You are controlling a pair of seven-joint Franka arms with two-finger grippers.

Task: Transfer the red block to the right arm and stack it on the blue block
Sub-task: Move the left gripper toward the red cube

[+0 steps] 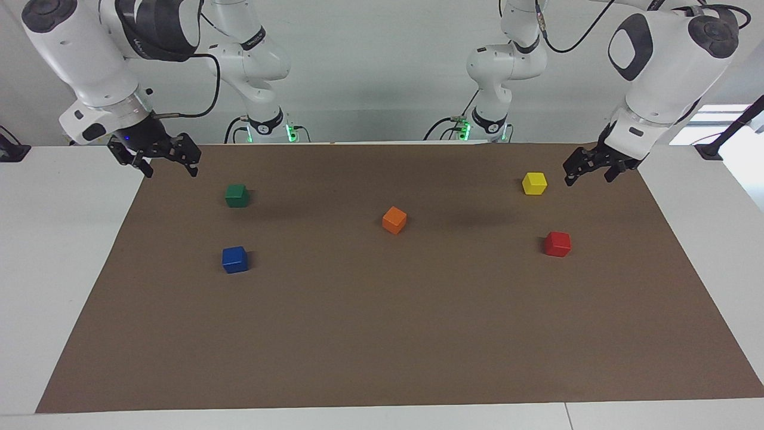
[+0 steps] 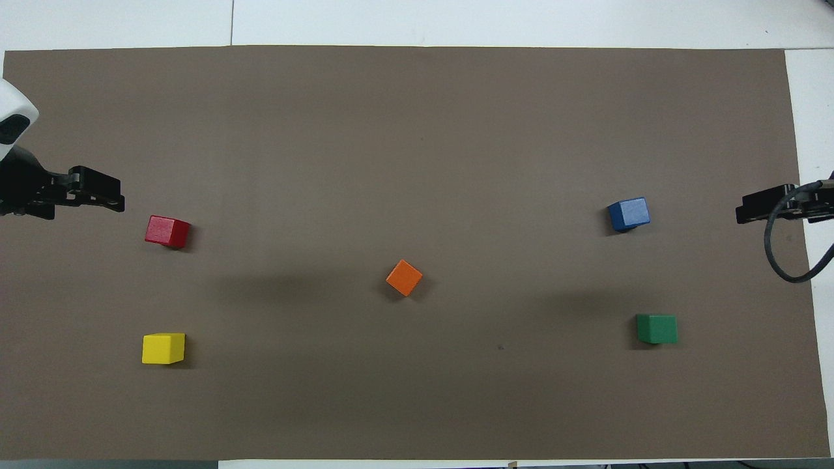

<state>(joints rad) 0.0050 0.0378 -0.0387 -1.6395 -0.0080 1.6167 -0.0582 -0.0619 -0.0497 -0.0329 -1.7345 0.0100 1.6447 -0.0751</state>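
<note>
The red block rests on the brown mat toward the left arm's end of the table. Toward the right arm's end sits the blue block, alone with nothing on it. My left gripper hangs open and empty over the mat's edge at its own end, apart from the red block. My right gripper, with a black cable looped at its wrist, also hangs open and empty over the mat's edge at its end, apart from the blue block.
An orange block sits mid-mat. A yellow block lies nearer to the robots than the red one. A green block lies nearer to the robots than the blue one. The brown mat covers the white table.
</note>
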